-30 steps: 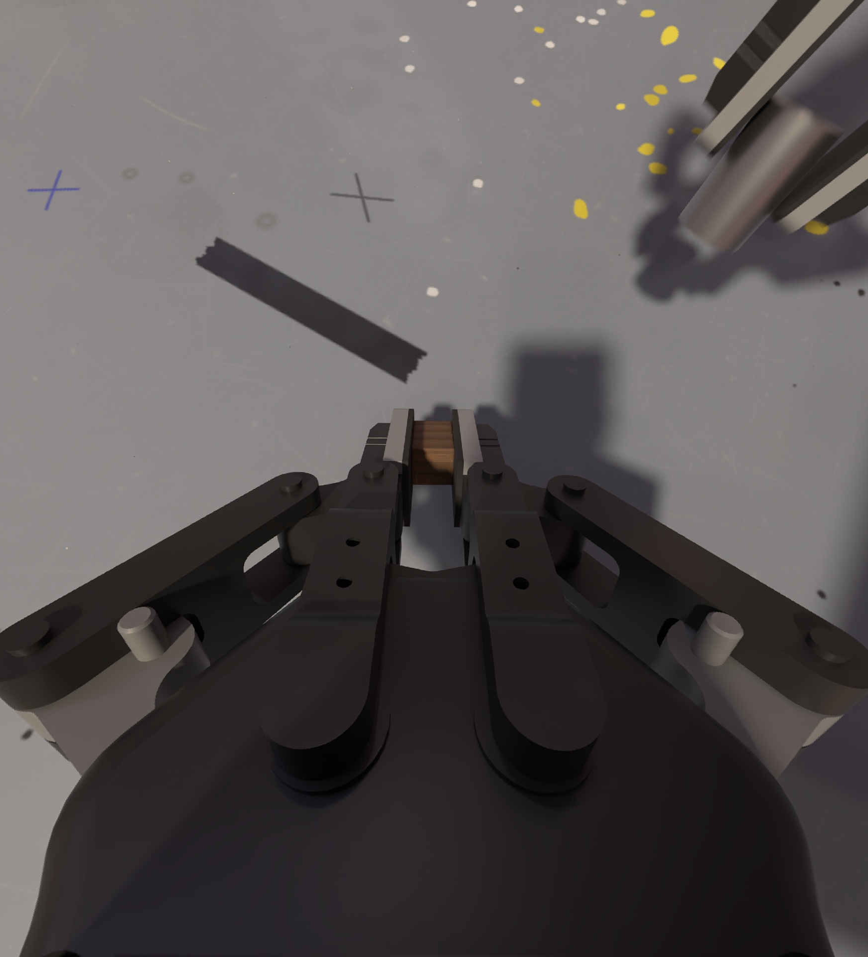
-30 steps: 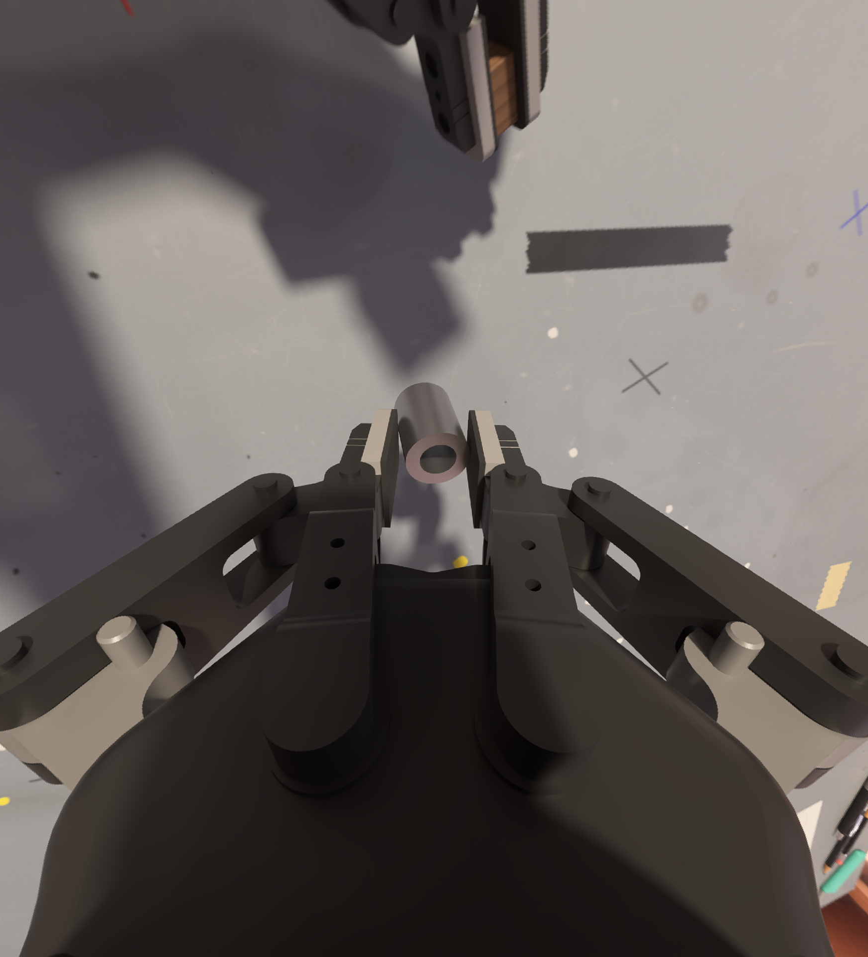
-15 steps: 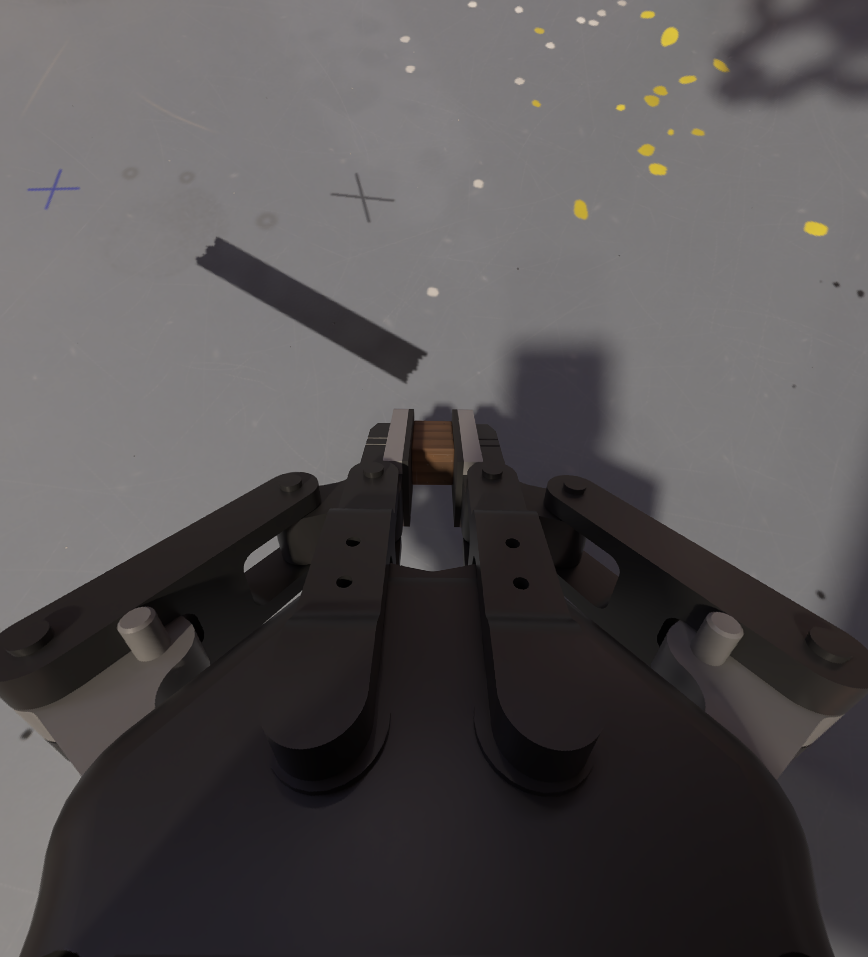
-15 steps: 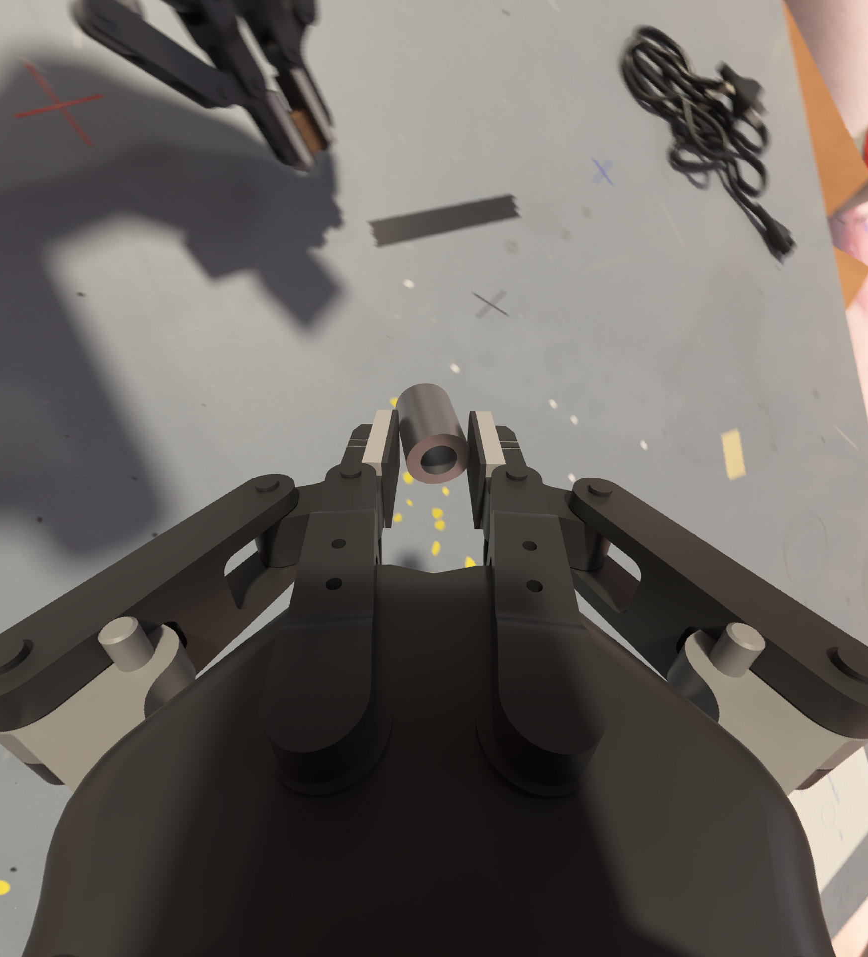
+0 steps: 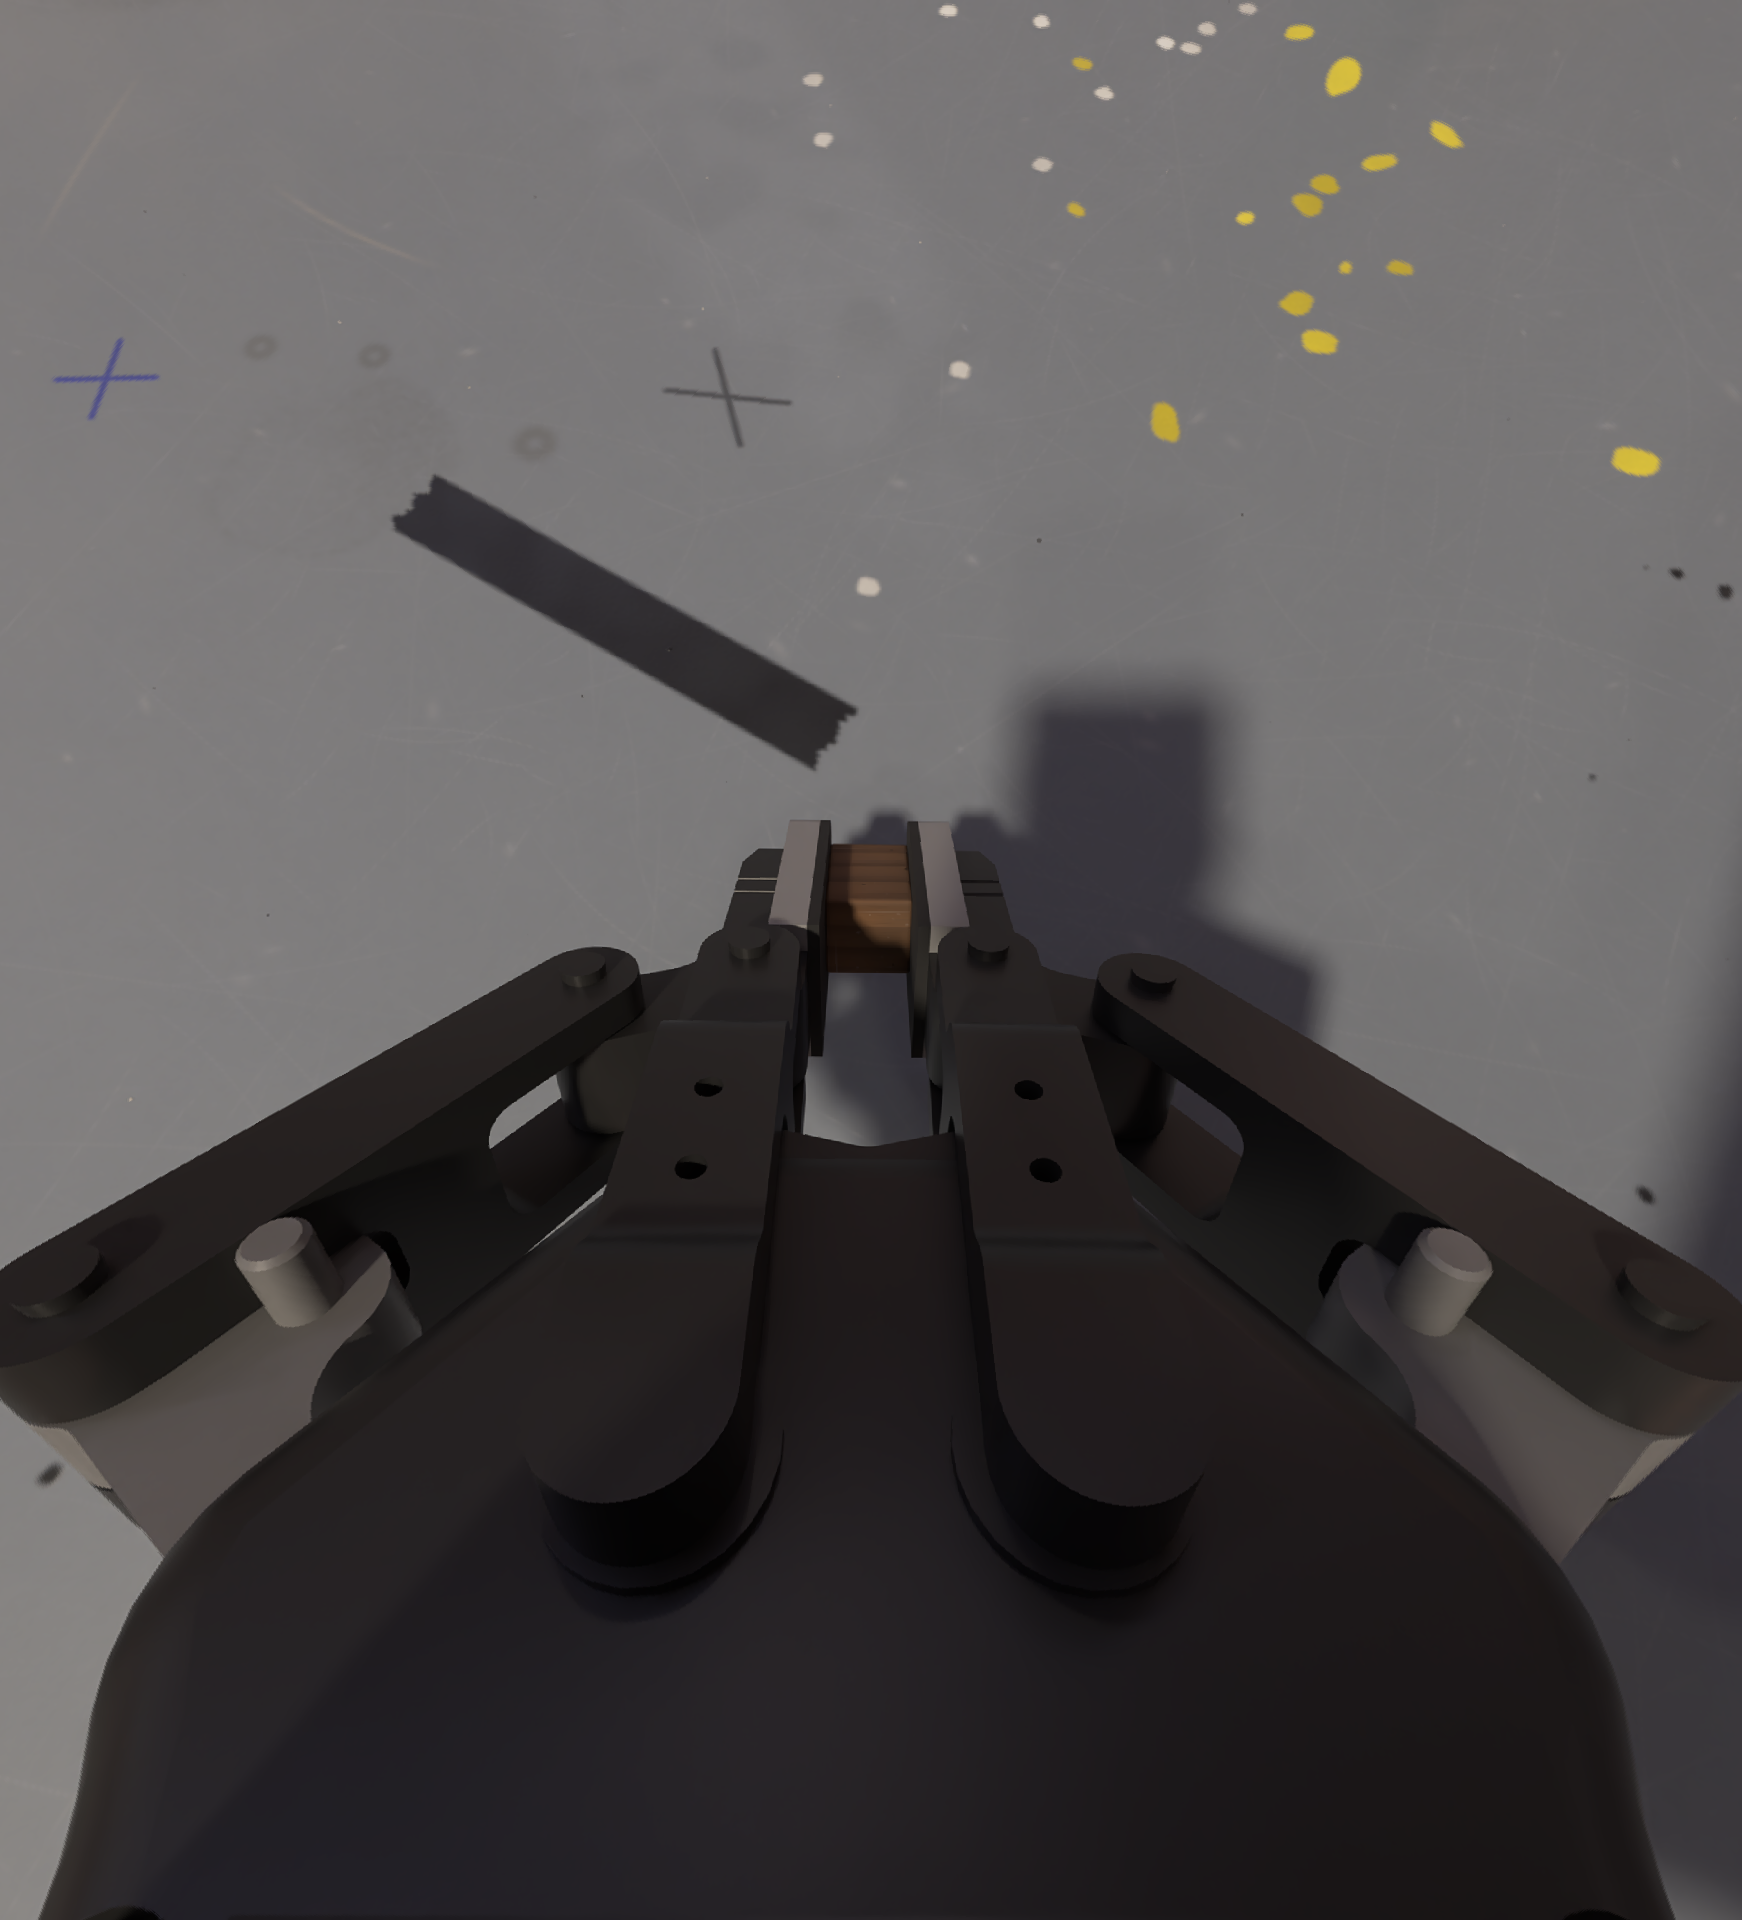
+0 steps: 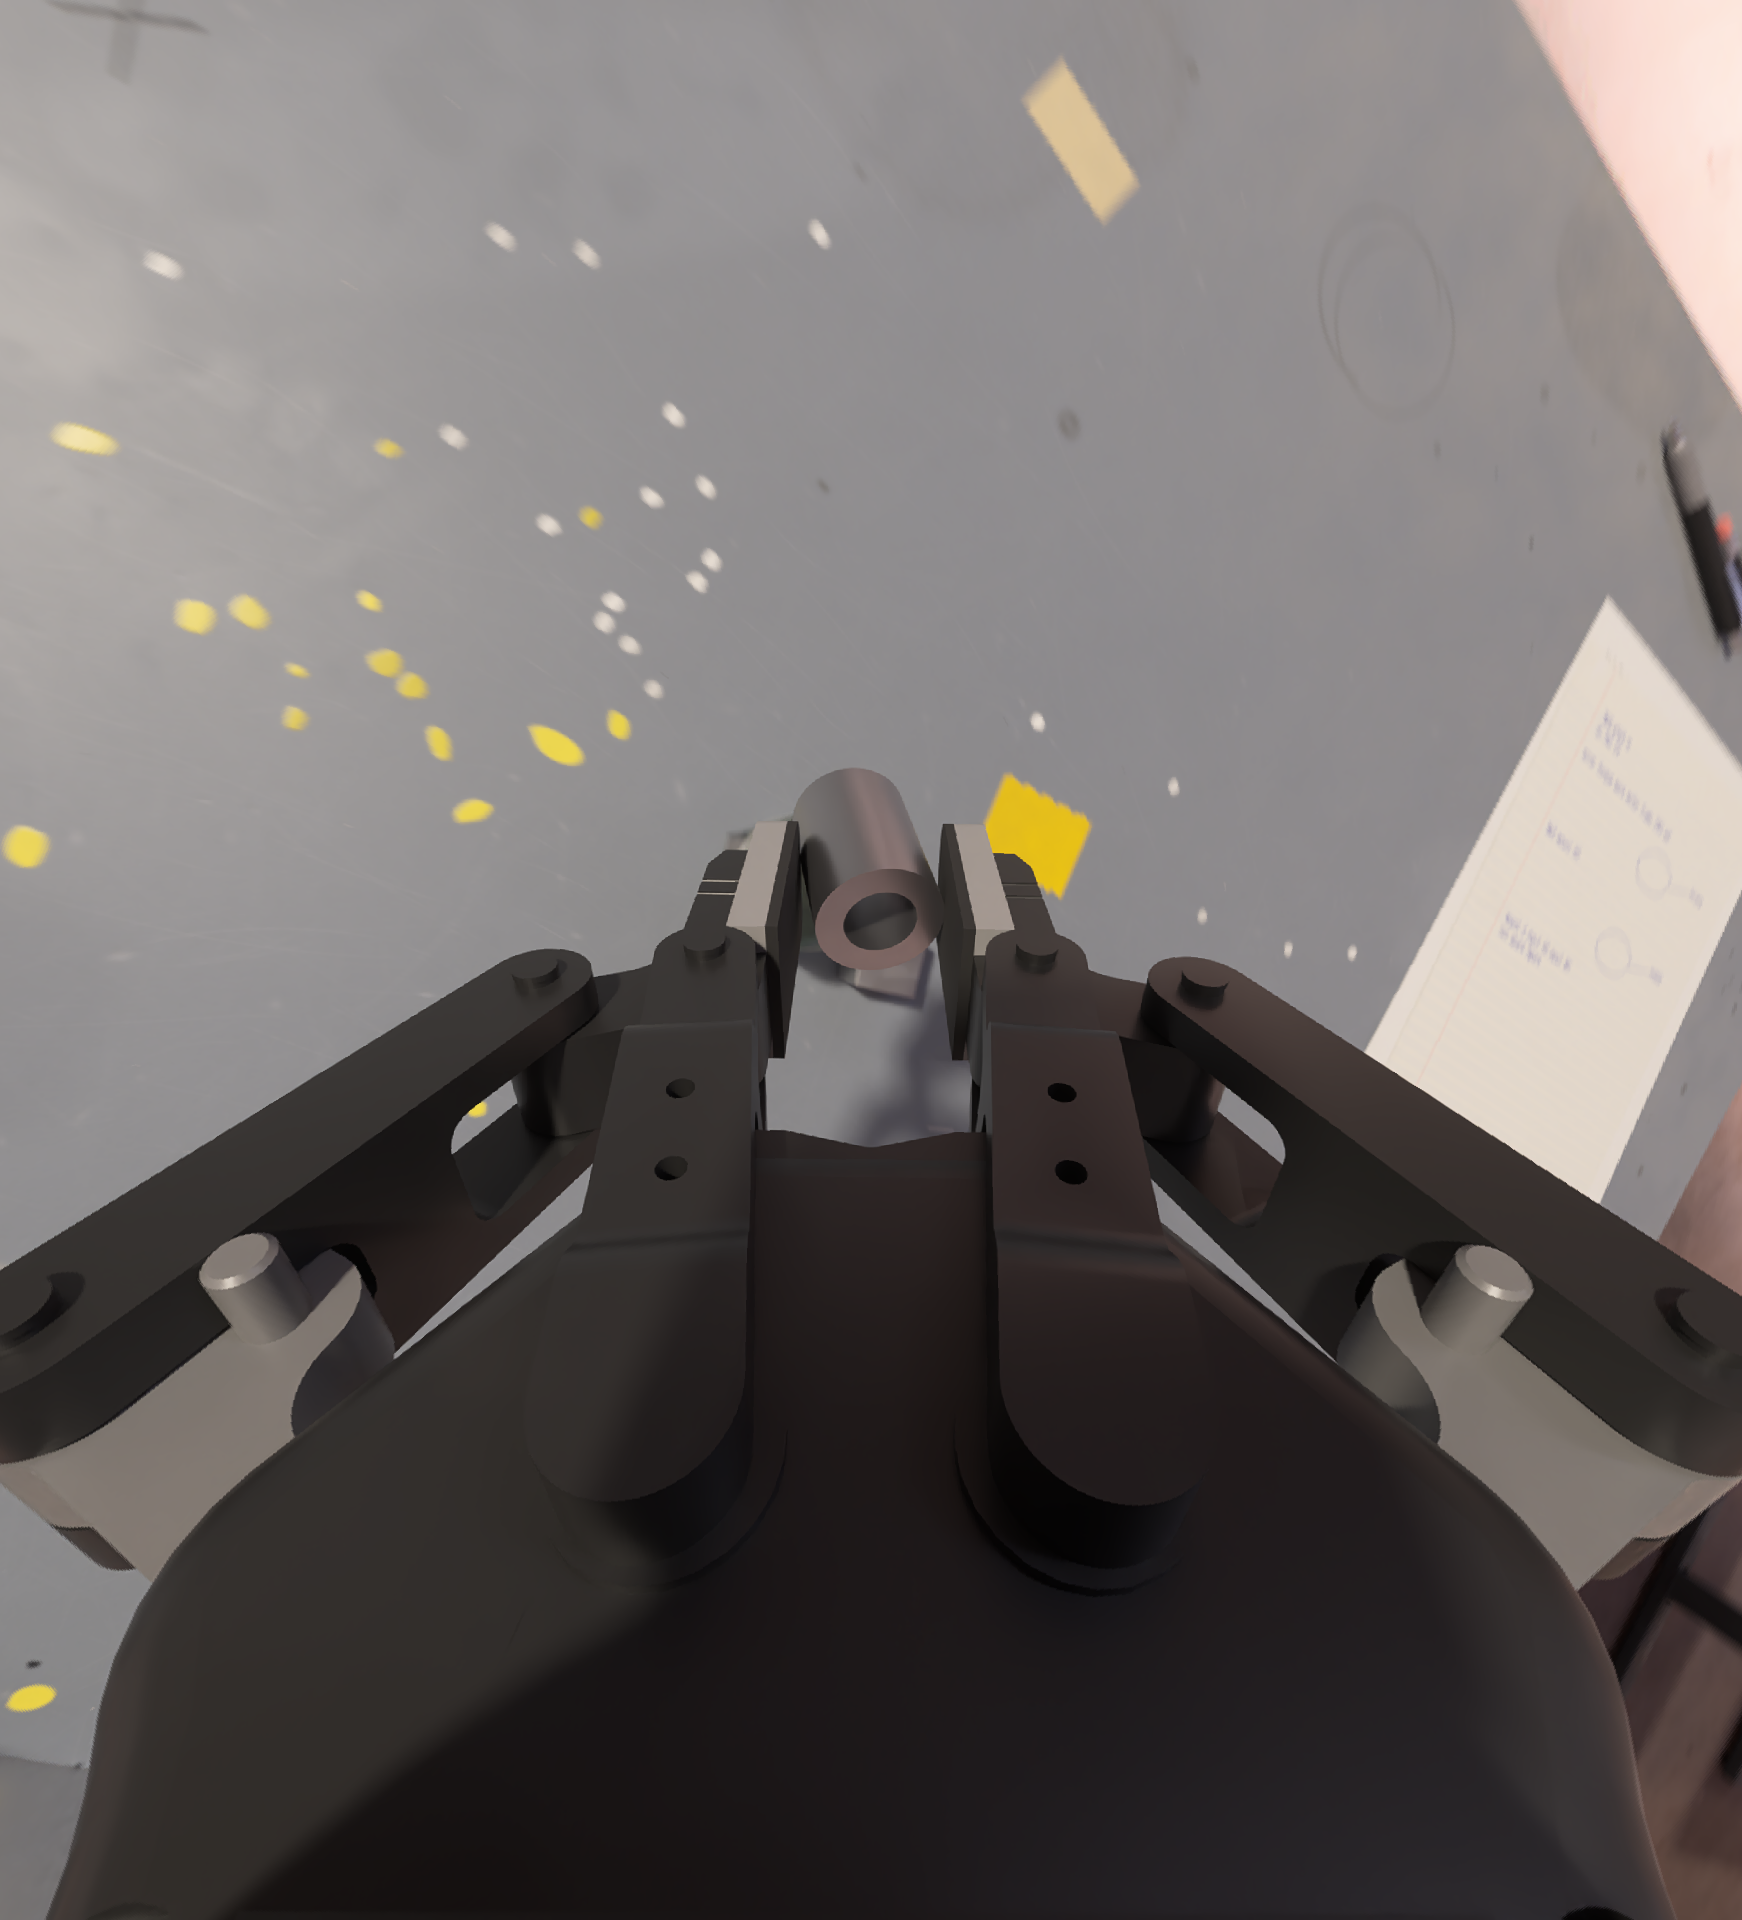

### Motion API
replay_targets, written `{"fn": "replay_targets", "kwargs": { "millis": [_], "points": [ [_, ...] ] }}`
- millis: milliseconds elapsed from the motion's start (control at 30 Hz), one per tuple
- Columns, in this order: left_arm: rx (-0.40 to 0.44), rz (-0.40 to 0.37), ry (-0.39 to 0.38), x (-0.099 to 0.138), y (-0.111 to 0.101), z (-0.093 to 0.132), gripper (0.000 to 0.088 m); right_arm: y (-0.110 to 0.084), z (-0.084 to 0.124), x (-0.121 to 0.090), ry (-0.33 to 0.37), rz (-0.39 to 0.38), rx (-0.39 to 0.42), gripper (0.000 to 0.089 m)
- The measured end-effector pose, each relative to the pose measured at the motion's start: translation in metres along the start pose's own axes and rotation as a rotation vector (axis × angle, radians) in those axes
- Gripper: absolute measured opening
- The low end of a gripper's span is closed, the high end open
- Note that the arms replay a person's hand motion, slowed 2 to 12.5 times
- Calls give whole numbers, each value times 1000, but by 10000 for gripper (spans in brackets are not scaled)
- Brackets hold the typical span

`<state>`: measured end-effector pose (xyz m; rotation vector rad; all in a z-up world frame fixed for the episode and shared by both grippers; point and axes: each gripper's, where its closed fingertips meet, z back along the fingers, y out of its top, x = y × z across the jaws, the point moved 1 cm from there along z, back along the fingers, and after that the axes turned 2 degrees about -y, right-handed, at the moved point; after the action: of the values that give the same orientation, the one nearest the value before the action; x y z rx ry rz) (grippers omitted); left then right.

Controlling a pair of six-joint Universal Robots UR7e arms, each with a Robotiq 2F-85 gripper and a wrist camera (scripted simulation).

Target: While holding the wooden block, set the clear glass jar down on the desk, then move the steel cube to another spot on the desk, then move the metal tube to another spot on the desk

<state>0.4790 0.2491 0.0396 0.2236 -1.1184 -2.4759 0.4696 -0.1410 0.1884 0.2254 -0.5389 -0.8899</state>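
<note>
In the left wrist view my left gripper [image 5: 867,862] is shut on the small brown wooden block [image 5: 867,904] and holds it above the grey desk [image 5: 275,883]. In the right wrist view my right gripper [image 6: 869,878] is shut on the short grey metal tube [image 6: 851,831]. The tube's open end faces the camera, and it hangs above the desk [image 6: 950,416]. A small pale grey shape [image 6: 888,982] lies on the desk below the tube; I cannot tell what it is. No jar or cube shows clearly.
A black tape strip [image 5: 628,623] and two drawn crosses [image 5: 727,398] lie ahead of the left gripper. A yellow note [image 6: 1038,831], a white paper sheet [image 6: 1573,914] and pens [image 6: 1729,592] lie near the desk's right edge [image 6: 1677,343].
My right gripper has carried the tube away from the left gripper toward the desk's right side, and out of the left wrist view. The left gripper has not moved.
</note>
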Motion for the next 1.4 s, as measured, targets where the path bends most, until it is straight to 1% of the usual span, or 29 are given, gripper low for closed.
{"fn": "replay_targets", "kwargs": {
  "millis": [100, 200, 300, 467, 633, 733, 933, 1100, 1267, 1400],
  "points": [
    [1, 1, -1, 0, 0, 0, 128, -22, -13, 17, -13, -69, -58, 240],
    [1, 2, -2, 0, 0, 0, 128, -41, -28, 25, -15, -120, -113, 240],
    [2, 2, -2, 0, 0, 0, 128, -59, -42, 34, -31, -160, -161, 240],
    [2, 3, -3, 0, 0, 0, 128, -82, -66, 44, -62, -226, -227, 240],
    [3, 4, -3, 0, 0, 0, 128, -102, -85, 52, -97, -260, -293, 240],
    [3, 5, -4, 0, 0, 0, 128, -108, -95, 51, -88, -281, -307, 240],
    [3, 5, -5, 0, 0, 0, 128, -112, -113, 44, -56, -314, -314, 240],
    [4, 5, -5, 0, 0, 0, 128, -116, -122, 39, -40, -320, -336, 240],
    [4, 5, -6, 0, 0, 0, 128, -125, -127, 42, -52, -328, -383, 240],
    [4, 5, -7, 0, 0, 0, 128, -128, -133, 37, -27, -335, -400, 240]
  ]
}}
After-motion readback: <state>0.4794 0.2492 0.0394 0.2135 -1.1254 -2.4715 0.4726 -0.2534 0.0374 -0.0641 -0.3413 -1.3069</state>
